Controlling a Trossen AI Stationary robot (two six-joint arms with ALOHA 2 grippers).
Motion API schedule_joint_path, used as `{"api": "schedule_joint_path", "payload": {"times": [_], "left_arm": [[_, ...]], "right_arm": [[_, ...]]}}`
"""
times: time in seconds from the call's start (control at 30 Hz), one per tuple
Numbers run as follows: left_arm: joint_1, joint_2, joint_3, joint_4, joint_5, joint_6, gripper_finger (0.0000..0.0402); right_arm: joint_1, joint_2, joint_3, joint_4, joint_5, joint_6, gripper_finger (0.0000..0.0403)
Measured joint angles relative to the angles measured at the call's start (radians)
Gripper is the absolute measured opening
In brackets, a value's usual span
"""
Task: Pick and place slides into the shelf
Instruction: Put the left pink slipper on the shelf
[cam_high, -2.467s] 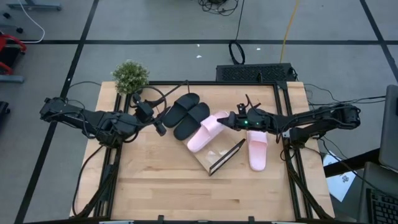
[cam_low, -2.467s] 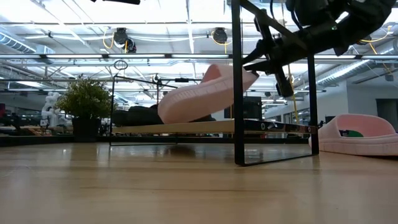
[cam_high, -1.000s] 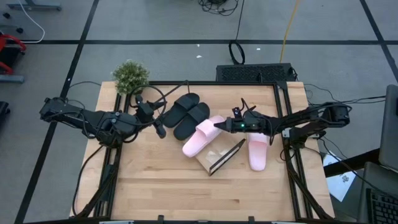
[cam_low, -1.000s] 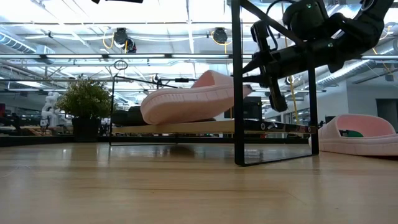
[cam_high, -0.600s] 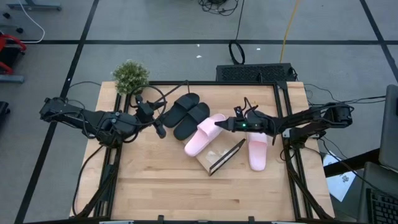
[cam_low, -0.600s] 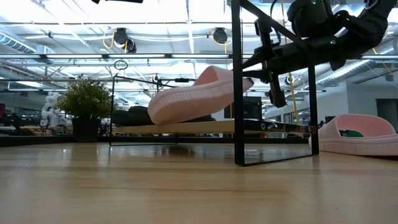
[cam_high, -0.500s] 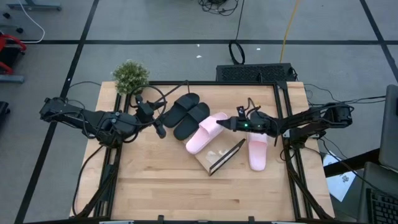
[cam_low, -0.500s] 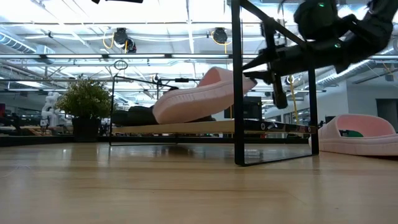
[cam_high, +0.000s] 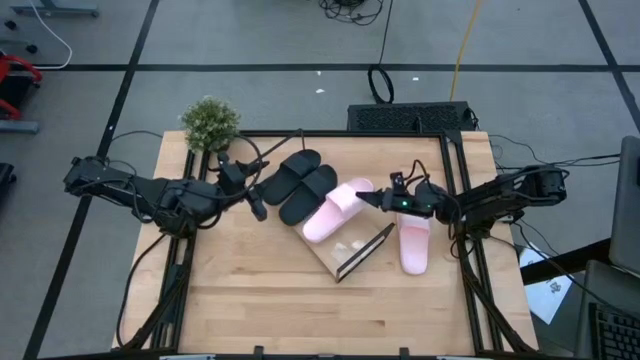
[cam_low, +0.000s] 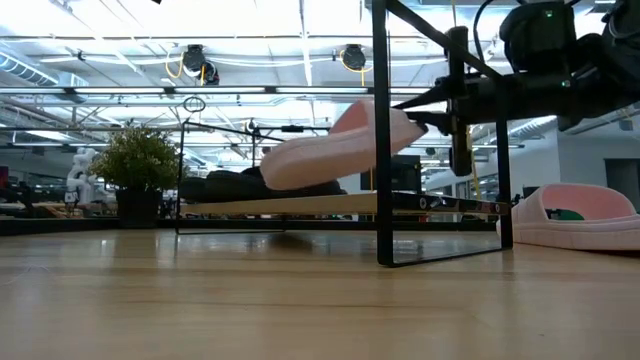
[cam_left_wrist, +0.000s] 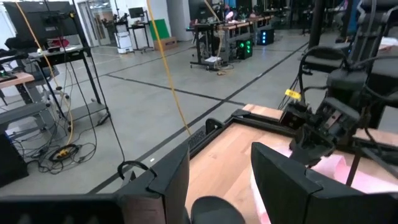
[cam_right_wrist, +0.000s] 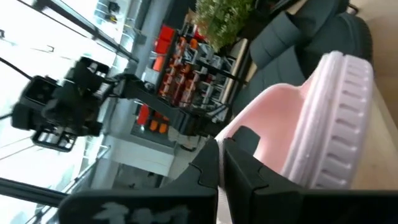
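Note:
One pink slide (cam_high: 332, 212) lies slanted over the shelf (cam_high: 345, 255), whose board (cam_low: 300, 205) shows level in the low view. My right gripper (cam_high: 362, 197) is shut at the slide's raised right end (cam_low: 400, 128). The black pair (cam_high: 305, 185) lies side by side just beyond it. The second pink slide (cam_high: 413, 240) rests sole down on the table at the right. My left gripper (cam_high: 255, 208) hangs open left of the black pair, with nothing between its fingers (cam_left_wrist: 174, 180). My right gripper meets the pink slide at its raised end (cam_right_wrist: 273, 134), coming level from the table's right side. The shut fingers (cam_right_wrist: 239, 146) cover the place of contact, so the exact part is hidden. That end is lifted; the other end (cam_low: 275, 178) hangs low over the board.
A potted plant (cam_high: 210, 122) stands at the table's far left corner. The shelf's black wire frame (cam_low: 380, 150) rises close in front of the right gripper. Bare tabletop (cam_high: 300, 310) stretches along the near side.
My right gripper has drawn back toward the table's right edge, and the pink slide has gone along with it over the shelf. The slide's right end has stayed raised throughout.

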Motion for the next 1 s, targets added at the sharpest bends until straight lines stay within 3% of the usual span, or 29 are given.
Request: {"api": "schedule_joint_path", "payload": {"times": [0.27, 0.6, 1.0], "left_arm": [[0.0, 0.0, 0.0, 0.032, 0.0, 0.004, 0.0177], [0.0, 0.0, 0.0, 0.035, 0.0, -0.001, 0.0177], [0.0, 0.0, 0.0, 0.035, 0.0, -0.001, 0.0177]], "right_arm": [[0.0, 0.03, 0.0, 0.006, -0.023, 0.0, 0.0], [-0.002, 0.162, 0.001, 0.137, -0.046, 0.038, 0.0], [-0.023, 0.193, 0.001, 0.1, -0.049, 0.045, 0.0]]}}
